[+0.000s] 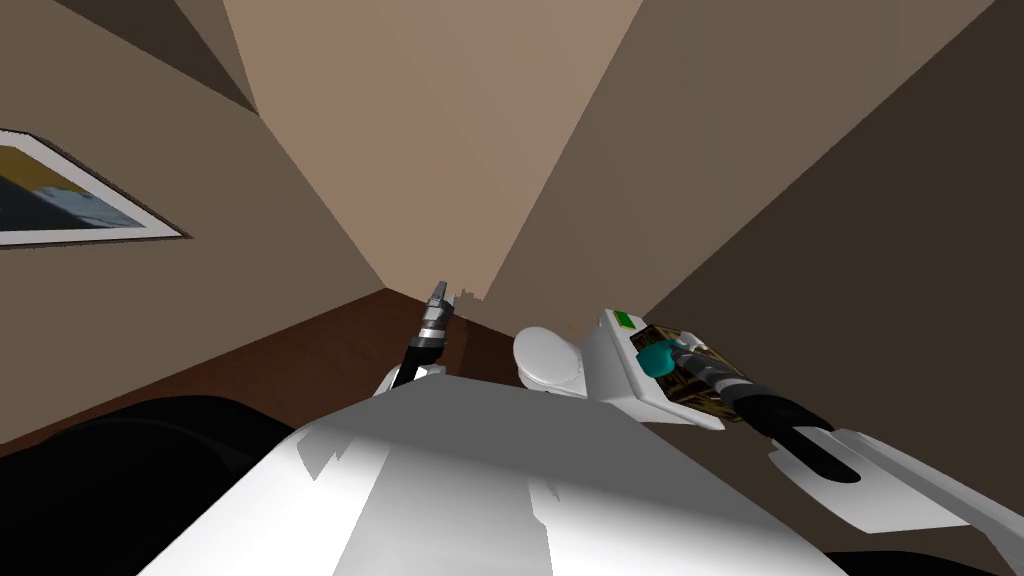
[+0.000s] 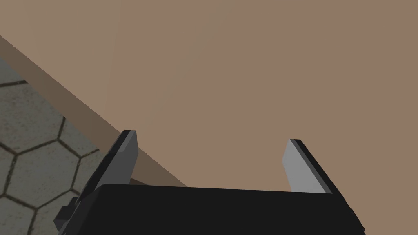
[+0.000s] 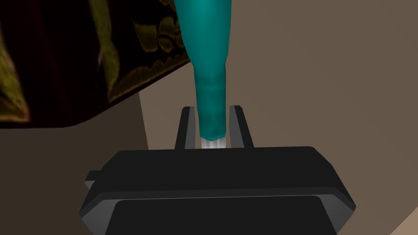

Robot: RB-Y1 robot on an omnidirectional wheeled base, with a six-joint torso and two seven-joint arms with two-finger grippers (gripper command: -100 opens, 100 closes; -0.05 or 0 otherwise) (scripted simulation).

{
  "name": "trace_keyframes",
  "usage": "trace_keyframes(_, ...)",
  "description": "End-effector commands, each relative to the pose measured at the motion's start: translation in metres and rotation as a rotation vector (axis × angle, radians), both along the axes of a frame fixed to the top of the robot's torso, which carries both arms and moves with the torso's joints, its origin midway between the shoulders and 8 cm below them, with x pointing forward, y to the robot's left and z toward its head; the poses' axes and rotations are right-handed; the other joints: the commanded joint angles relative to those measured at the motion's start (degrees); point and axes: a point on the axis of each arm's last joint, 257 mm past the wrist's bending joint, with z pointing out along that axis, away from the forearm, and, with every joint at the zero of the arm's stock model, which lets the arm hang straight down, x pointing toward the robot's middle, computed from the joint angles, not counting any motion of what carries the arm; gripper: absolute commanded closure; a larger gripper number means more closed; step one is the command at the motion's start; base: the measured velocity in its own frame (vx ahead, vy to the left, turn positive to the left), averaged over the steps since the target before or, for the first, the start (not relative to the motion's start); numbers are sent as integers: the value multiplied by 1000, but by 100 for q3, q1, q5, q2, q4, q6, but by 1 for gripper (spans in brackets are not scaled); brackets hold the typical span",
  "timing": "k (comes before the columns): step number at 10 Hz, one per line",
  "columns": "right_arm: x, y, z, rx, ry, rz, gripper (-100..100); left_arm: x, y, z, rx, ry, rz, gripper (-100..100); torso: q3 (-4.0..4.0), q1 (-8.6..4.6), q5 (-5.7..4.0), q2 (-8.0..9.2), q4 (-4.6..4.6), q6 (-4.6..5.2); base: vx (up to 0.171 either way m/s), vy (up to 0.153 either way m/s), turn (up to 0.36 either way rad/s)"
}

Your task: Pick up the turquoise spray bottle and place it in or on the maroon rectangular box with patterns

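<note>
My right gripper (image 3: 212,116) is shut on the neck of the turquoise spray bottle (image 3: 209,73), whose body widens away from the fingers. In the head view the bottle (image 1: 655,358) hangs at the end of my right arm, over the dark maroon box with yellowish patterns (image 1: 700,385). That box (image 3: 61,61) lies close beside the bottle in the right wrist view. My left gripper (image 1: 437,297) is raised ahead of my chest; its fingers (image 2: 300,165) stand wide apart with nothing between them.
A white toilet (image 1: 550,360) with its tank (image 1: 625,370) stands just left of the box, a green item (image 1: 626,320) on the tank. Brown walls close in around. Dark floor (image 1: 300,350) lies to the left.
</note>
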Motion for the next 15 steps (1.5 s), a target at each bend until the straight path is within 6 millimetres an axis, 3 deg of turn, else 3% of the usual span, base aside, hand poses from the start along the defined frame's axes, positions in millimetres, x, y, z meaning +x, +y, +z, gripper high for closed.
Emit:
trace_keyframes(1, 0, 17, 1, 1, 1, 41, 100, 0, 0, 0, 0, 0, 0, 0, 0, 0, 0, 0, 0, 0, 109, 12, -412)
trace_keyframes(4, -1, 42, 3, 1, 0, 97, 100, 0, 0, 0, 0, 0, 0, 0, -17, -2, 0, -28, -6, -16, 102, -5, -168)
trace_keyframes(5, -1, 37, 4, 1, 0, 88, 100, 0, 0, 0, 0, 0, 0, 0, -14, -5, -1, -22, -6, -15, 28, -1, -32)
trace_keyframes(6, -1, 38, 4, 1, 0, 90, 0, 0, 0, 0, 0, 0, 0, 0, -7, -6, -1, -9, -4, -18, 5, 0, 7)
trace_keyframes(7, 10, 53, 21, -3, -37, 125, 100, 0, 0, 0, 0, 0, 0, 0, -2, -6, -1, 0, -1, -17, -14, -43, -25)
trace_keyframes(13, 45, 104, 95, -41, -165, 253, 100, 0, 0, 0, 0, 0, 0, 0, 15, -26, 0, 24, 9, -16, -20, -76, -44)
trace_keyframes(14, 45, 104, 95, -41, -165, 253, 100, 0, 0, 0, 0, 0, 0, 0, 15, -32, 1, 24, 9, -18, -14, -61, -9)
trace_keyframes(15, 50, 112, 110, -54, -181, 274, 100, 0, 0, 0, 0, 0, 0, 0, 14, -22, -1, 23, 7, -18, -10, -45, -59)
